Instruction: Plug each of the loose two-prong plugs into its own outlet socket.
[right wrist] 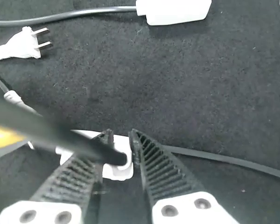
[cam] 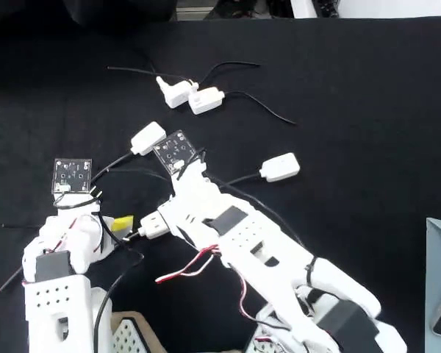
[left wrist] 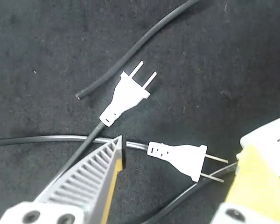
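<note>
Black cloth (cam: pixel 353 110) right across the table, and straight to the right gripper (right wrist: pixel 120 135), just left of centre in the high view. Its fingers are clenched on a small white piece (right wrist: pixel 117 169) with a rounded corner and a black lead running off it (socket or plug body? I can't tell, the fingers cover most of it). A blurred black cable (right wrist: pixel 46 136) cuts across close to the lens and hides one end of the piece.

Over to the left gripper (left wrist: pixel 179 150), lower left of the high view: spread wide, gripping nothing, grey ribbed finger (left wrist: pixel 91 179) on one side, yellow finger (left wrist: pixel 252 186) on the other. On the cloth between them lies a white two-prong plug (left wrist: pixel 179 157), with a flat body, ribbed neck and bare metal prongs aimed at the yellow finger. Just beyond is a second plug (left wrist: pixel 126 95), same shape, prongs angled away, its lead running alongside the grey finger. Beside the yellow finger a white block edge (left wrist: pixel 270 137) is cut off by the frame. What it is, I can't say.

Further out in the high view, a black square board (cam: pixel 72 175) sits at left and another board (cam: pixel 175 149) just beside the right gripper. There are white cabled sockets too: a near socket (cam: pixel 148 137), a right-hand socket (cam: pixel 279 168), and an upper socket (cam: pixel 206 100) touching its neighbour (cam: pixel 176 92).
</note>
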